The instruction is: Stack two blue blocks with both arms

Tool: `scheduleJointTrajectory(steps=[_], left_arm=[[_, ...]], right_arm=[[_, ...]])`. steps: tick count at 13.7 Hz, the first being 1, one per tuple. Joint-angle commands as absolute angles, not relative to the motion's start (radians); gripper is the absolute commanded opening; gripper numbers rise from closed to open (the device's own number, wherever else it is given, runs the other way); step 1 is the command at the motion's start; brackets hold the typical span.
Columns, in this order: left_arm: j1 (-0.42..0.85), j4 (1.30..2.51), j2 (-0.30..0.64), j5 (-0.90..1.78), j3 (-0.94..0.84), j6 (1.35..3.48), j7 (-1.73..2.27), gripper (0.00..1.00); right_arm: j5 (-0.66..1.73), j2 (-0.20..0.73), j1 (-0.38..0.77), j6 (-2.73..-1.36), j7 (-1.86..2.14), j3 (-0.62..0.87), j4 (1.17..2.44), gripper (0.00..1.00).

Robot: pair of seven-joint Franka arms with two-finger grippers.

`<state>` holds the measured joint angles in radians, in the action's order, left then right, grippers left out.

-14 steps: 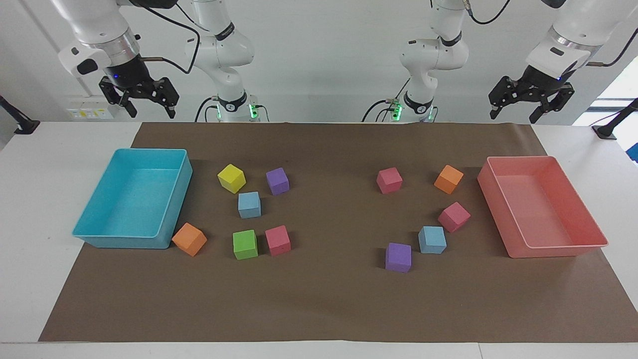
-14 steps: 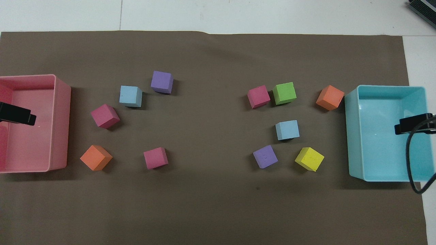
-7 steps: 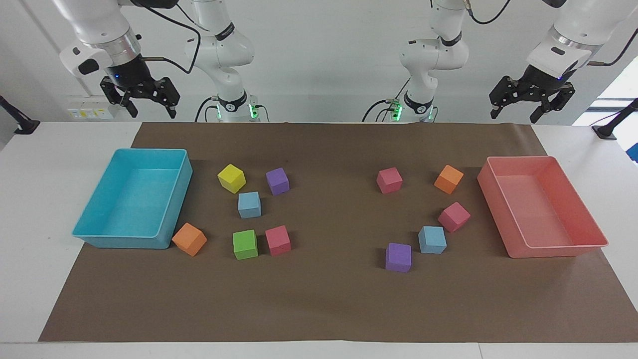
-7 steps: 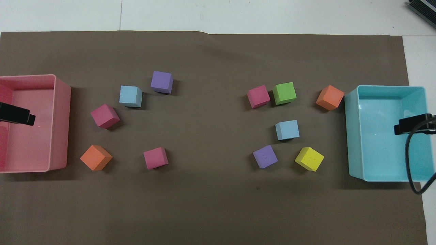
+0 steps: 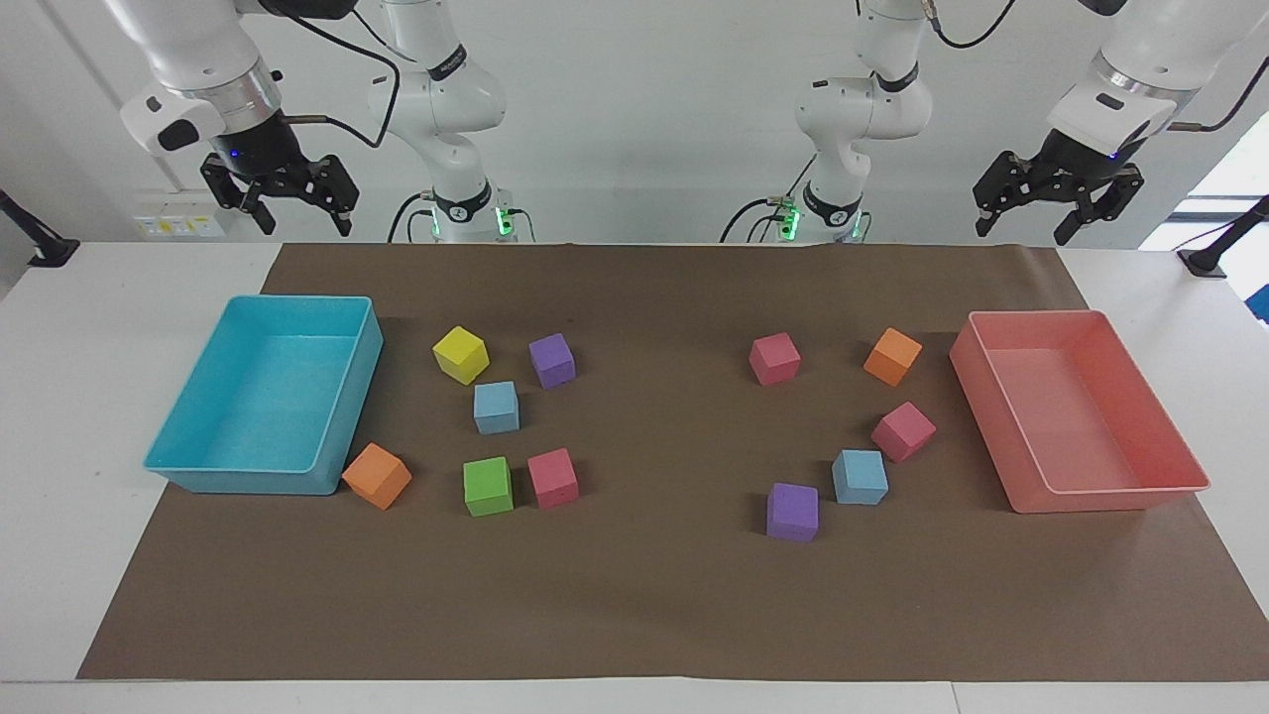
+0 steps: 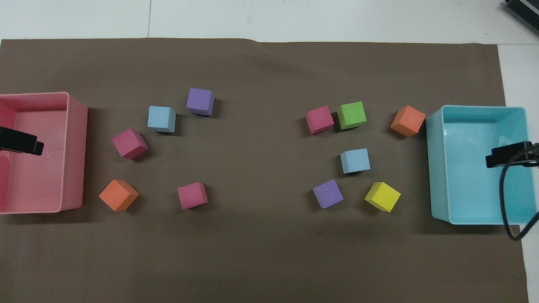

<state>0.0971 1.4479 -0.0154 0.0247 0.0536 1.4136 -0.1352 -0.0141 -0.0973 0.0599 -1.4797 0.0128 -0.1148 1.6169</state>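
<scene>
1. Starting at the right arm's end of the worktop, our right gripper [image 5: 294, 206] hangs high above the turquoise bin [image 5: 268, 407]; its jaws stand wide apart and hold nothing.
2. One blue block [image 5: 496, 408] sits flat on the brown mat [image 5: 654, 595], ringed by a yellow cube [image 5: 461, 354], a purple cube [image 5: 551, 360], a green cube [image 5: 488, 486] and a pink cube [image 5: 552, 478], touching none of them.
3. The other blue block [image 5: 860, 477] lies toward the left arm's end, just beside another purple cube [image 5: 792, 512] and a tilted pink cube [image 5: 903, 431], with the pink bin [image 5: 1081, 412] further toward that end.
4. Our left gripper [image 5: 1056, 212] hangs high above the pink bin's end, its jaws wide and empty.
5. We judge both blocks light, soft and matte, so they should grip well but squash under a hard squeeze.
6. We would take each by two opposite flat side faces at mid-height, picking the pair of faces clear of the neighbouring cubes.
7. Nothing is stacked yet; both arms wait.
</scene>
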Motion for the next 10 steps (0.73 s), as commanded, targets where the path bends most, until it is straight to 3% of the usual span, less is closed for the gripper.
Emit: scheduleJointTrajectory(steps=[1,10], left_arm=[[0.084,1.479,-0.043,0.031,0.048,1.417,-0.132,1.0],[0.083,1.488,-0.049,0.031,0.048,1.42,-0.13,1.0]], right_arm=[[-0.023,-0.136,0.061,-1.502,0.002,-0.114,1.666,1.0],[-0.023,-0.156,0.09,-1.516,-0.002,-0.11,1.697,1.0]])
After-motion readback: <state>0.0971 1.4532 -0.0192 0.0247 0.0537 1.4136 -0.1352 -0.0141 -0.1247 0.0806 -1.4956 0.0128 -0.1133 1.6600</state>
